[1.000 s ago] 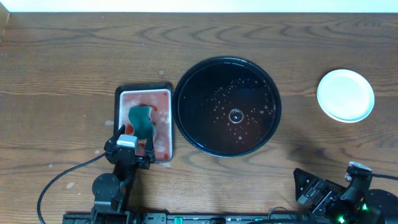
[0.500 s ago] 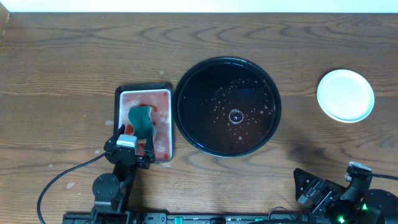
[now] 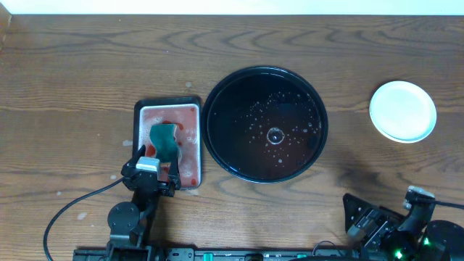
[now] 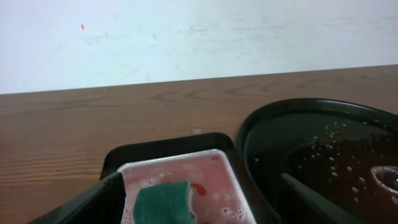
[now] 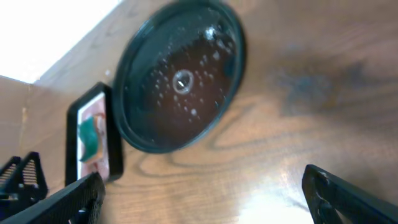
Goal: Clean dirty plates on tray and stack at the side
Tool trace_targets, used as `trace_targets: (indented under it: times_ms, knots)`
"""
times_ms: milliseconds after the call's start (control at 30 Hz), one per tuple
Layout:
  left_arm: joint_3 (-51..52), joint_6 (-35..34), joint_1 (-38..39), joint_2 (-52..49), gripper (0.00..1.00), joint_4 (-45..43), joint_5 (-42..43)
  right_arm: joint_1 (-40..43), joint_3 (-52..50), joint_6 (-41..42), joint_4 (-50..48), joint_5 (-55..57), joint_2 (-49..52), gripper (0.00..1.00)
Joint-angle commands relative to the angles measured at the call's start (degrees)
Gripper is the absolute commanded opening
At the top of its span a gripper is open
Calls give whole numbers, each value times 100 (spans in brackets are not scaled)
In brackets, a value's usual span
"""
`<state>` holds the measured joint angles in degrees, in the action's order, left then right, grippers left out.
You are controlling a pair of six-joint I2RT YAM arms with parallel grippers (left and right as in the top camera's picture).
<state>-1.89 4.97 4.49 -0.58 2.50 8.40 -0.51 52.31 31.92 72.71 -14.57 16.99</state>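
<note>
The large round black tray [image 3: 264, 125] holds soapy, reddish water and no plates; it also shows in the left wrist view [image 4: 323, 149] and the right wrist view [image 5: 180, 74]. A pale white plate [image 3: 403, 110] sits on the table at the far right; I cannot tell whether others lie under it. My left gripper [image 3: 156, 159] is open and empty over the near end of the small rectangular tray, its jaws either side of the teal sponge [image 4: 163, 202]. My right gripper [image 3: 383, 210] is open and empty above bare table at the front right.
The small rectangular black tray [image 3: 190, 109] with pinkish foam and the teal sponge [image 3: 164, 140] lies just left of the big tray. A cable [image 3: 72, 206] runs from the left arm across the front left. A white wall stands behind the table.
</note>
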Motion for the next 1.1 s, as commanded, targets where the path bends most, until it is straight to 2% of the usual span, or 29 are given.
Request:
trace_targets:
  times_ms: [0,133,267,600,733,1067]
  knots:
    - [166,98,-35,31,77,66,-31,-273,-153,-608,-667,127,-201,99]
    - [166,98,-35,31,77,66,-31,-643,-1005,-1698,-2033,426,-605,99]
    - [166,98,-35,31,77,66,-31,-682,-2363,-1742,-3025,988,-1080,99]
    - [166,98,-35,31,77,66,-31,-901,-4498,-1718,-5010,1043,-1670,99]
    - [166,98,-35,31,77,66,-31,-1154,-4621,-1679,-5246,1001,-1670,99]
    - [166,98,-35,31,77,66,-31,-1176,-4621,-1679,-5239,1001,-1665,99]
